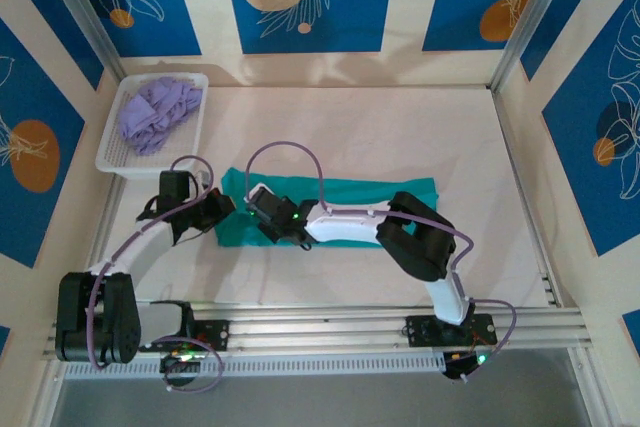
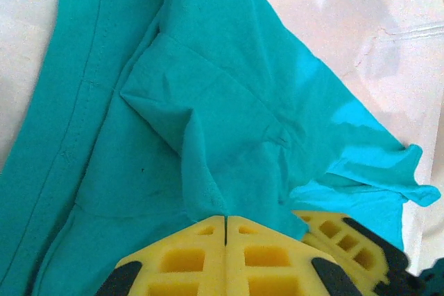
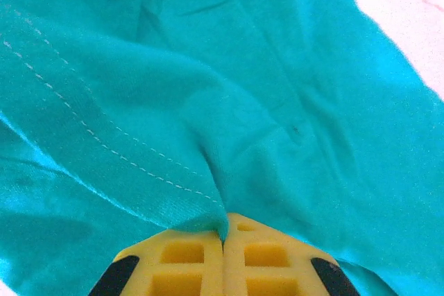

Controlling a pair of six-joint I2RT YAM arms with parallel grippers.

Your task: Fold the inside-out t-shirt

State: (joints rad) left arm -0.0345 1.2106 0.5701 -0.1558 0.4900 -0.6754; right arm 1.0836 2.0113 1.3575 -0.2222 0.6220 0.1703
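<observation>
Gripping the t-shirt (image 1: 370,192), left claw (image 2: 225,223) pinches a fold, right claw (image 3: 223,230) seemingly a hem; overhead shows one long strip.

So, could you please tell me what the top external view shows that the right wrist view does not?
Top external adds the layout: the teal t-shirt lies as a long strip on the table, with the left pincer at its left end and a white basket holding a lavender garment at the far left. Right wrist adds close detail: white dashed stitching along a hem, and a fold of fabric nipped between the yellow pads of the right pincer, which is shut. Both share the t-shirt and the right pincer gripping it.
</observation>
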